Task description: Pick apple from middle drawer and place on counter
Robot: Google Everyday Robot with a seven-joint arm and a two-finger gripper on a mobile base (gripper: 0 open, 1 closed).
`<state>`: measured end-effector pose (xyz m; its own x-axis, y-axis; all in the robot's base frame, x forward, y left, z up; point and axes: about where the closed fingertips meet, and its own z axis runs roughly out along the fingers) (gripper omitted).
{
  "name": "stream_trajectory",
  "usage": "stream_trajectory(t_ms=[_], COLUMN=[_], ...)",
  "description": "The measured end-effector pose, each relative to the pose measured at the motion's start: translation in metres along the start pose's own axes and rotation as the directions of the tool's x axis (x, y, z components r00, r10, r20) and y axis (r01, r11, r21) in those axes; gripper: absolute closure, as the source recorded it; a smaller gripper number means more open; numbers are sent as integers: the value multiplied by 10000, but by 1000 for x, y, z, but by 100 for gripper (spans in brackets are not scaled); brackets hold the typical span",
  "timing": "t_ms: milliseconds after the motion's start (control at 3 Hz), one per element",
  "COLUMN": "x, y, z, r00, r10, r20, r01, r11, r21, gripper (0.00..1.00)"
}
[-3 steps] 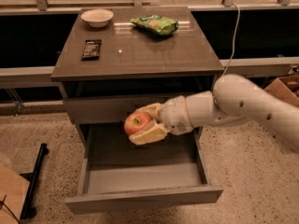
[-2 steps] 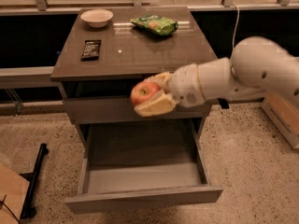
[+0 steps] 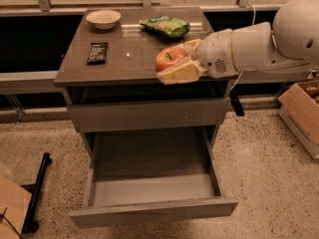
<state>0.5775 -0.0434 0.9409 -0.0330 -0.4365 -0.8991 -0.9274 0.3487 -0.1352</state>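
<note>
While fingers (image 3: 180,72) hold apple (image 3: 168,59) over counter (image 3: 119,63), drawer (image 3: 154,189) open.

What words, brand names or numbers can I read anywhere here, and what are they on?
No text here can be read with confidence.
On the green snack bag: there is print, but it is too blurred to read.
On the black flat packet on the counter: the markings are too small to read.
On the robot's hand, closed on the apple over the counter's front right: no label shows.
</note>
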Motion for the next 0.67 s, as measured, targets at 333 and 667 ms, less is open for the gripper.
stream_trajectory(t_ms=[333, 667], x=[13, 23], y=[2, -29], z=[3, 4], r00=[9991, 9954], r10=[425, 916], r20=[-36, 266], r01=[-424, -942], r11=[9987, 9881], r21=[269, 1214], gripper=[100, 100])
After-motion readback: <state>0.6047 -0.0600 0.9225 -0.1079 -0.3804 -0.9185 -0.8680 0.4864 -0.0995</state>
